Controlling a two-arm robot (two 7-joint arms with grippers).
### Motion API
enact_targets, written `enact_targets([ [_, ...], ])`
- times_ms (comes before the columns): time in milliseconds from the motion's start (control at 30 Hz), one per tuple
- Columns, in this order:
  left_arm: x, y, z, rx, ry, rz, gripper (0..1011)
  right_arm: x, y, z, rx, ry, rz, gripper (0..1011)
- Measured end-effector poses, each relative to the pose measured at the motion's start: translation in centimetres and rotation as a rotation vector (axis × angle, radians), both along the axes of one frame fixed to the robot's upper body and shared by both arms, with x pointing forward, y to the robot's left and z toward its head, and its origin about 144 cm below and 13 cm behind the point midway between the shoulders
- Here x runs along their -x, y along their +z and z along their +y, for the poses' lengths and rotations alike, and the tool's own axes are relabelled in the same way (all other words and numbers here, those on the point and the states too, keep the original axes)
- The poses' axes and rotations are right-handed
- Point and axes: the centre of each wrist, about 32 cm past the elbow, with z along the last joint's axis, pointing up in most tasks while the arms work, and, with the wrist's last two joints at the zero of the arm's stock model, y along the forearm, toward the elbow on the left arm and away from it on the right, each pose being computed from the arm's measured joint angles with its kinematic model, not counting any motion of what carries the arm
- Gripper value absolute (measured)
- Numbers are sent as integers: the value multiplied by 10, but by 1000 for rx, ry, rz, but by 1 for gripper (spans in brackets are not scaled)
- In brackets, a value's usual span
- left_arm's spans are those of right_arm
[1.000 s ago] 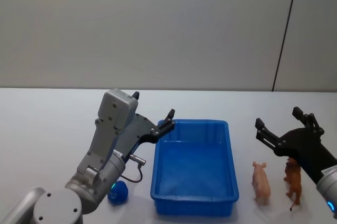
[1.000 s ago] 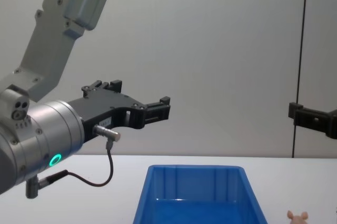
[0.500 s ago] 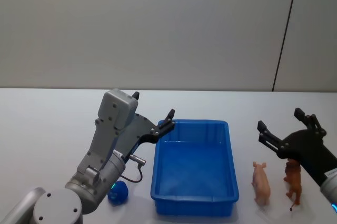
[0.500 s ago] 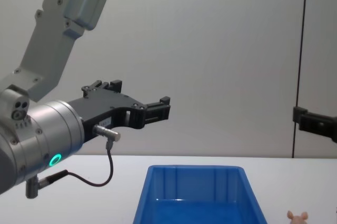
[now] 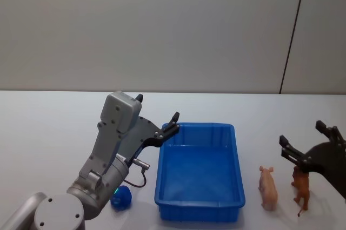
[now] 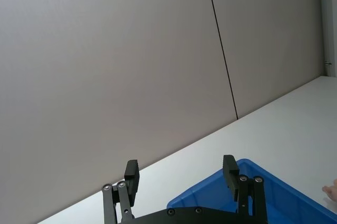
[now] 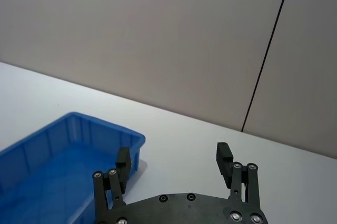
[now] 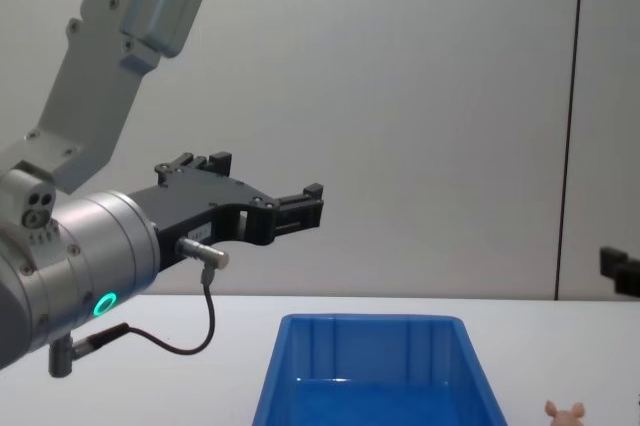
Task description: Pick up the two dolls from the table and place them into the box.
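My right tool (image 5: pixel 301 133) open, above brown doll (image 5: pixel 301 187) | brown doll and pink doll (image 5: pixel 267 187) stand on surface (image 5: pixel 48 133), right of blue box (image 5: pixel 197 209) | my left tool (image 5: pixel 157 107) open, raised at its left

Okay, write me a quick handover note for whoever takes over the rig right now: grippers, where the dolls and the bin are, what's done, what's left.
Left gripper: open, empty, held in the air by the far left corner of the blue bin.
Right gripper: open, empty, to the right of the bin, close to the reddish-brown doll.
Dolls: the pink pig doll and the reddish-brown doll stand side by side on the white table, just right of the bin, the pig nearer to it.
Done: nothing is in the bin yet.
Left: grasp each doll and put it in the bin; the right gripper looks better placed.
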Motion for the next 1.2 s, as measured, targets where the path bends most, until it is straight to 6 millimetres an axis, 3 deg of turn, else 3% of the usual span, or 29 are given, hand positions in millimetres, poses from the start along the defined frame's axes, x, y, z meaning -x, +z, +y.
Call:
enact_targets([
  [700, 0, 0, 0, 0, 0, 0, 1001, -1, -22, -23, 57, -25, 167, 1001],
  [1200, 0, 0, 0, 0, 0, 0, 1001, -8, -40, -22, 50, -41, 291, 1001],
])
